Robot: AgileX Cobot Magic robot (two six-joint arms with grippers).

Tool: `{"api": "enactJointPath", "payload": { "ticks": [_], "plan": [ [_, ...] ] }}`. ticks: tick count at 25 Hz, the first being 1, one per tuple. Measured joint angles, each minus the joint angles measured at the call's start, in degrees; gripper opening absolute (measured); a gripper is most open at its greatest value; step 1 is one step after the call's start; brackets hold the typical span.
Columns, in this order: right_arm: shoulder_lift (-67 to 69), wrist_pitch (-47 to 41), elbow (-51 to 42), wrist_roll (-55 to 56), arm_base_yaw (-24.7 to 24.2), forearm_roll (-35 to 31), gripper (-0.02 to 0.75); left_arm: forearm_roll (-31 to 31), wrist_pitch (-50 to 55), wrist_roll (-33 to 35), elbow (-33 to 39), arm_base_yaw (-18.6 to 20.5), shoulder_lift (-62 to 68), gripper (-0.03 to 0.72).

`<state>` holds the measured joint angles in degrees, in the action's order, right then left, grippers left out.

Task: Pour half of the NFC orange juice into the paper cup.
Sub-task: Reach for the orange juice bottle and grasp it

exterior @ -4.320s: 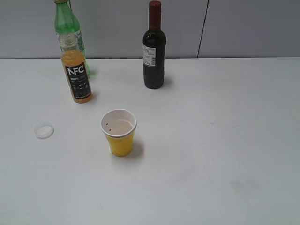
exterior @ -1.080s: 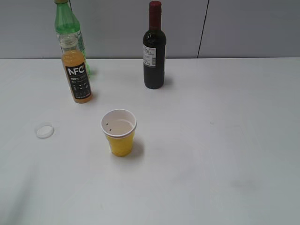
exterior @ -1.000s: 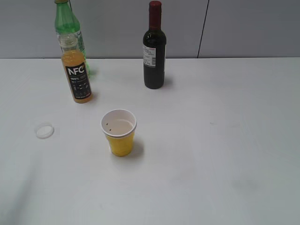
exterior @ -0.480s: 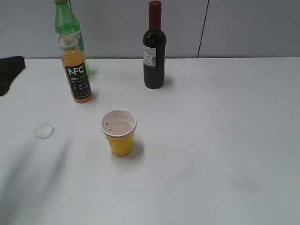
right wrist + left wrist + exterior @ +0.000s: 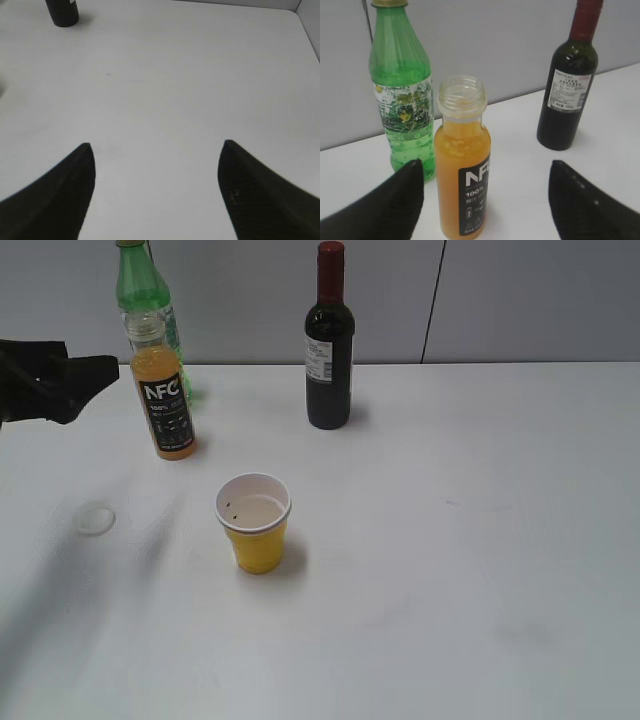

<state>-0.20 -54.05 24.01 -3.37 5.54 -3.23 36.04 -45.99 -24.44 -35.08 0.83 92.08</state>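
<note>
The NFC orange juice (image 5: 163,400) stands uncapped and upright at the back left of the white table; it also shows in the left wrist view (image 5: 462,165), between the jaws but apart from them. The paper cup (image 5: 254,523), yellow outside and white inside, stands in front of it, near the table's middle. My left gripper (image 5: 95,375) is open just left of the juice bottle, above the table; its jaws (image 5: 485,172) also show in the left wrist view. My right gripper (image 5: 156,147) is open over bare table and does not show in the exterior view.
A taller green bottle (image 5: 140,300) stands right behind the juice, also in the left wrist view (image 5: 402,95). A dark wine bottle (image 5: 329,340) stands at the back centre. A white bottle cap (image 5: 95,518) lies at the left. A grey wall backs the table.
My left gripper has come in from the left edge and moved right, up to the juice bottle. Bottles, cup and cap have not moved.
</note>
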Motion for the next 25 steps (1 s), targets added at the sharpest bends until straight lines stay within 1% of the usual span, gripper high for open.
{"api": "enactJointPath", "payload": {
  "ticks": [3, 4, 5, 8, 15, 20, 25],
  "plan": [
    [0.0, 0.0, 0.0, 0.0, 0.0, 0.0, 0.575, 6.73, -4.51, -3.11, -2.49, 3.99, 3.87, 0.59],
    [0.0, 0.0, 0.0, 0.0, 0.0, 0.0, 0.576, 10.04, -5.09, -3.97, -4.32, 5.23, 6.1, 0.59],
    [0.0, 0.0, 0.0, 0.0, 0.0, 0.0, 0.576, 10.04, -5.09, -3.97, -4.32, 5.23, 6.1, 0.59],
    [0.0, 0.0, 0.0, 0.0, 0.0, -0.05, 0.575, 13.07, -5.61, -4.27, -7.44, 5.43, 9.35, 0.59],
    [0.0, 0.0, 0.0, 0.0, 0.0, -0.05, 0.575, 14.43, -5.79, -4.41, -13.2, 4.86, 16.25, 0.592],
    [0.0, 0.0, 0.0, 0.06, 0.0, -0.05, 0.575, 14.48, -5.74, -4.41, -16.91, 4.79, 21.2, 0.651],
    [0.0, 0.0, 0.0, 0.06, 0.0, -0.05, 0.575, 14.36, -7.8, -4.29, -17.64, 4.79, 23.52, 0.666]
  ]
}}
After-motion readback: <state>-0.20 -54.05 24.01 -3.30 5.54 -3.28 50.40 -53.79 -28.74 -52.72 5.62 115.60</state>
